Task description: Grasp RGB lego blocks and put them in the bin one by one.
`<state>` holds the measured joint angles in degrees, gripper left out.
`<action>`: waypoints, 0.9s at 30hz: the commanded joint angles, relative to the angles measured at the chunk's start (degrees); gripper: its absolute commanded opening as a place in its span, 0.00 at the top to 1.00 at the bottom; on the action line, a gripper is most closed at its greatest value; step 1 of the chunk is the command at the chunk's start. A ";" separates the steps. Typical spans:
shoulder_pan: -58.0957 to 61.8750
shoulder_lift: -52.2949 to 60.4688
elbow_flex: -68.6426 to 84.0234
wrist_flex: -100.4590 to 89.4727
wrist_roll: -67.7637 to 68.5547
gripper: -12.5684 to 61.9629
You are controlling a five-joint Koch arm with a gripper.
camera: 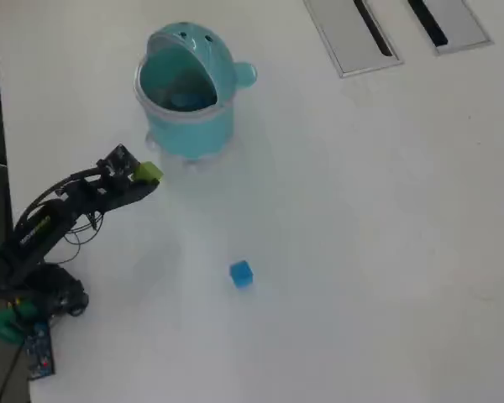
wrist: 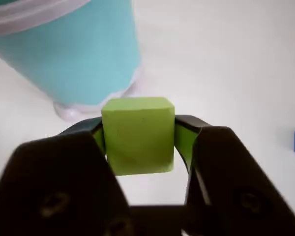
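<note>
Gripper (wrist: pixel 139 140), matte black jaws, pinches the yellow-green block (wrist: pixel 138 135), a smooth square-edged plastic cube, held off the white desk (camera: pixel 386 235) beside the bin's base. Bin (camera: pixel 187 88): round glossy teal plastic, domed hood, near the desk's far edge in the overhead view. Blue block (camera: pixel 241 274) lies mid-desk, well apart.

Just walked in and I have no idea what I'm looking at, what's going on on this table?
A small robot arm holds a yellow-green block in its tool, beside the teal bin and below its opening in the overhead view. The block is not yet in the bin. A blue block sits loose on the white table, further from the bin. No red block shows on the table.
</note>
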<state>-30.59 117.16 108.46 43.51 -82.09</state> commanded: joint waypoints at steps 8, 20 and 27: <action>-4.83 -2.72 -9.76 -12.13 2.20 0.65; -7.65 -13.71 -23.64 -18.28 2.11 0.65; -9.76 -22.85 -36.74 -18.11 1.67 0.65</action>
<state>-39.46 94.57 79.72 29.97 -80.16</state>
